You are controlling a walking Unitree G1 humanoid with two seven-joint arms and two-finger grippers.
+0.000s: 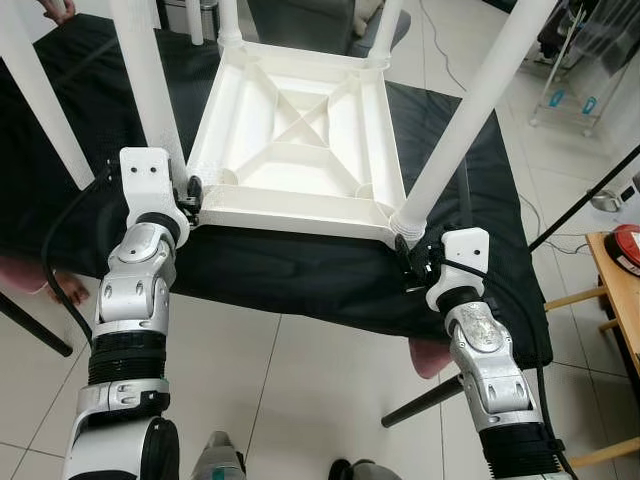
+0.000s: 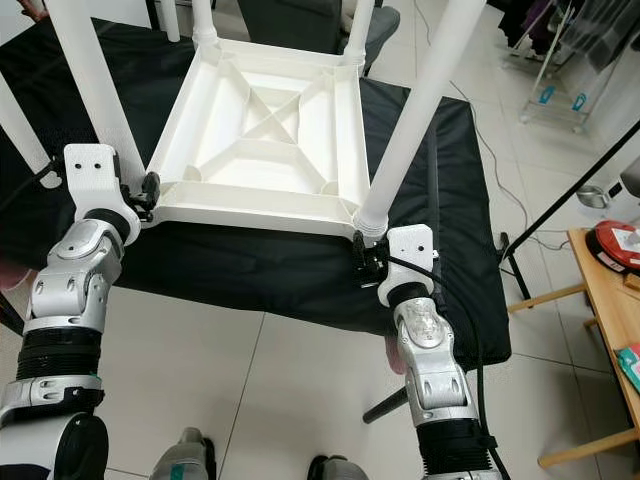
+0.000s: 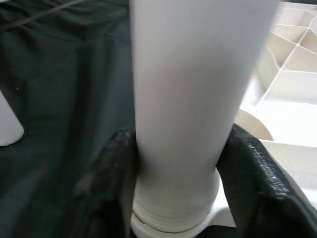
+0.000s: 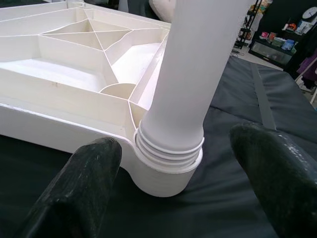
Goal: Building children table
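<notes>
A white plastic children's table [image 1: 300,130] lies upside down on a black cloth [image 1: 300,270], its legs pointing up. My left gripper [image 1: 190,195] is shut on the near-left leg [image 1: 150,80] just above its socket; both black fingers [image 3: 114,188] press against the leg [image 3: 188,99]. At the near-right corner my right gripper [image 1: 408,255] is open. Its fingers [image 4: 84,178] stand apart on either side of the near-right leg [image 4: 193,74], with gaps to it. That leg's threaded end sits in the corner socket [image 4: 163,173].
Another white post [image 1: 40,100] rises at the far left of the cloth. A person's hand [image 1: 55,10] shows at the top left. A wooden table [image 1: 620,290] with a red object [image 1: 628,245] stands at the right, behind a black stand leg [image 1: 590,195]. Tiled floor lies in front.
</notes>
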